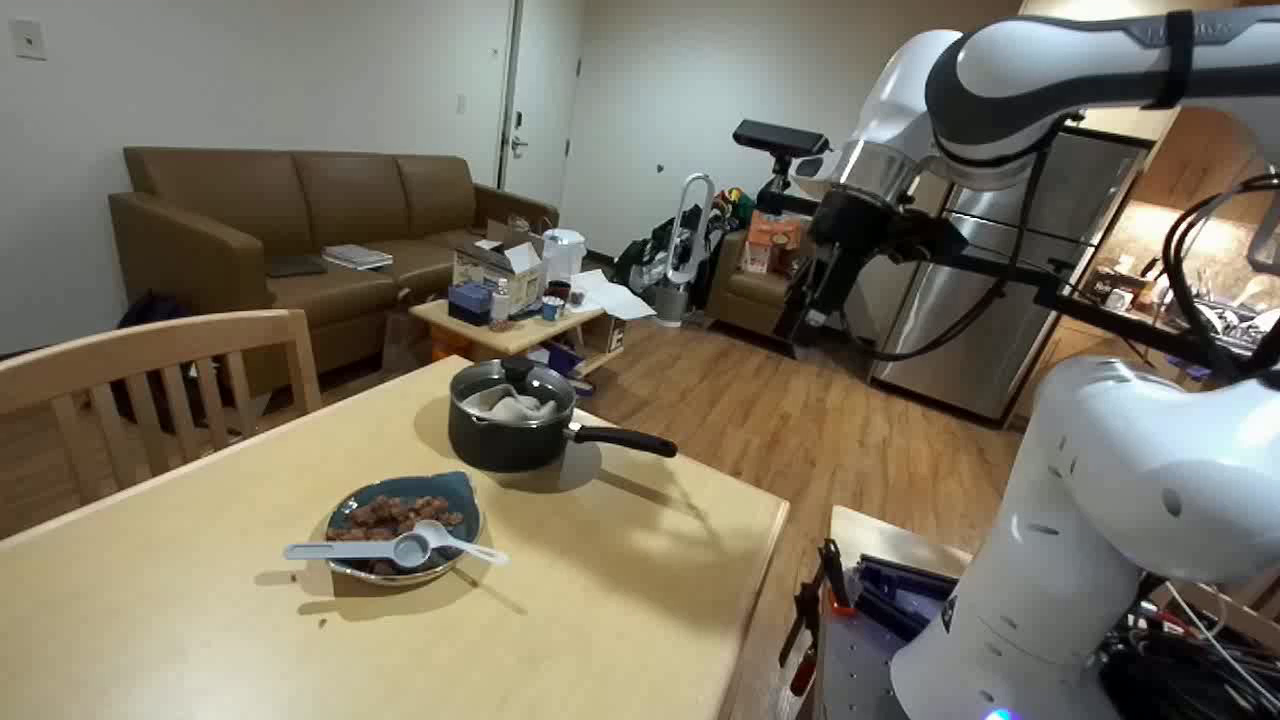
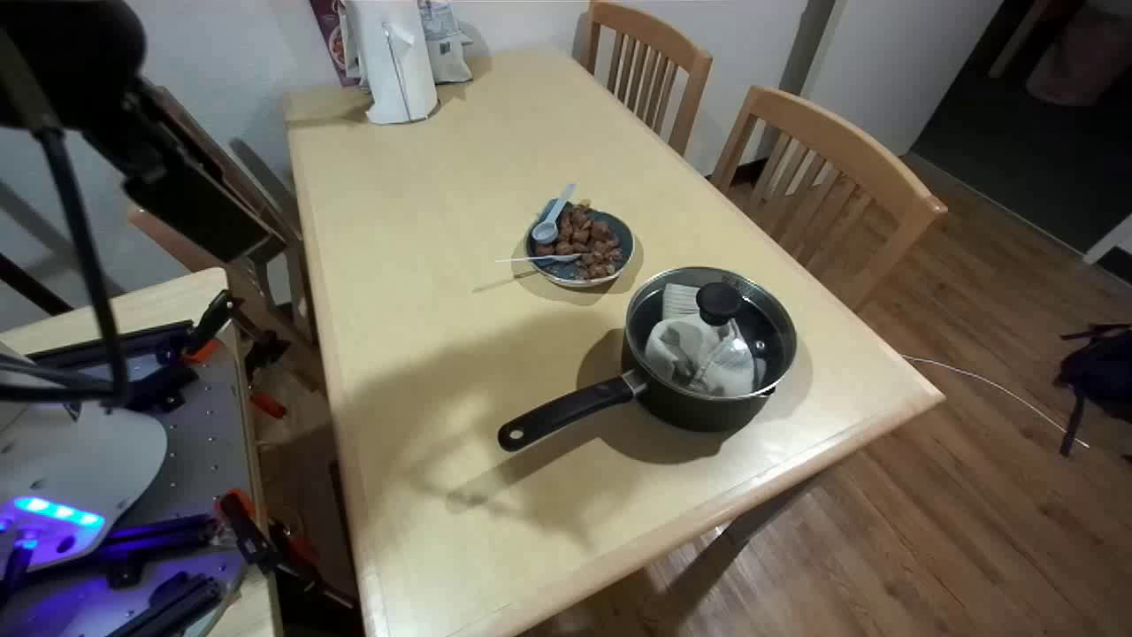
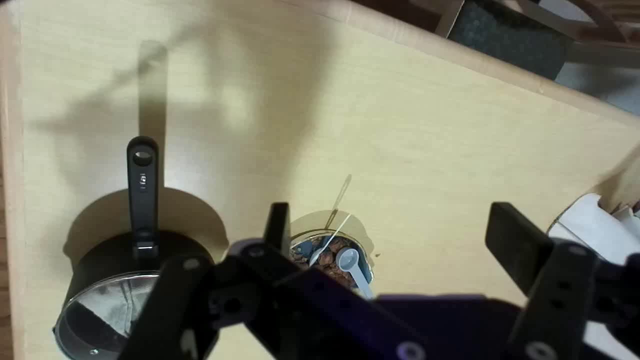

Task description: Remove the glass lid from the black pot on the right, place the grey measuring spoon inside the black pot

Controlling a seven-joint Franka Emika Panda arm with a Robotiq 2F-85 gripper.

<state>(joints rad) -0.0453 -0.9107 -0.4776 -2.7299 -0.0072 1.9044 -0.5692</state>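
The black pot [image 1: 505,445] [image 2: 699,414] stands upright near a table end in both exterior views, its long handle pointing toward the robot's side. The glass lid [image 2: 762,308] with a dark knob sits on it; a white cloth and bristles show through the glass. The pot [image 3: 95,265] and lid [image 3: 92,322] are partly hidden in the wrist view. The grey measuring spoon [image 1: 345,550] [image 2: 555,219] [image 3: 348,260] rests across a blue dish [image 2: 626,232] of brown chunks. My gripper [image 3: 390,212] is open, holding nothing, high above the table and apart from pot and spoon.
A thin white spoon [image 1: 470,545] [image 2: 531,259] also lies in the dish. White bags [image 2: 398,75] stand at the table's far end. Wooden chairs [image 2: 840,133] line one long side. Clamps [image 2: 212,320] sit on the robot's base table beside the table edge.
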